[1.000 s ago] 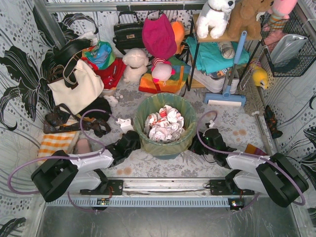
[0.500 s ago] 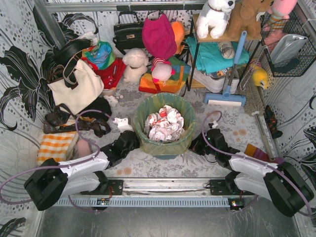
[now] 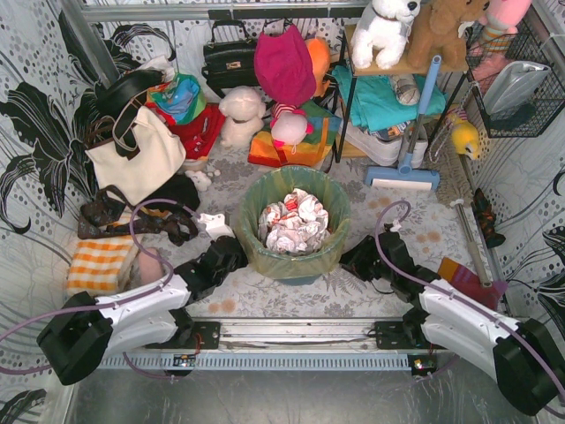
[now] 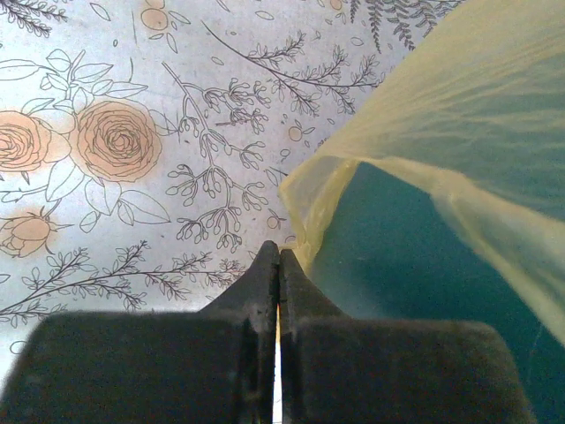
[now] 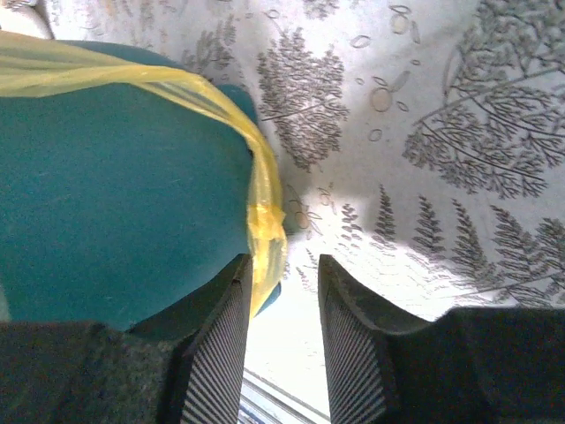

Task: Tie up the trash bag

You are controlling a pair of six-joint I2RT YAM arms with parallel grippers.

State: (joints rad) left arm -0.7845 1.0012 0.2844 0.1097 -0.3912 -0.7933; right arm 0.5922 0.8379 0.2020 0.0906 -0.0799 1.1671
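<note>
Two grippers flank the bag (image 3: 258,254) lining the bin (image 3: 297,275) midway along the table's (image 3: 415,221) near edge: left gripper (image 4: 280,253) pressed together beside its hem, right gripper (image 5: 284,263) parted, a twisted strand against one finger.

The top view looks steeply down from high at the near edge, taking in the whole cluttered floor with the bin (image 3: 296,277) at centre. The left wrist view sits very close, low at the bin's left side, looking out over the left gripper (image 4: 279,252). The right wrist view sits as close at the bin's right side, over the right gripper (image 5: 284,265). All three share the bin and bag (image 3: 265,256).
</note>
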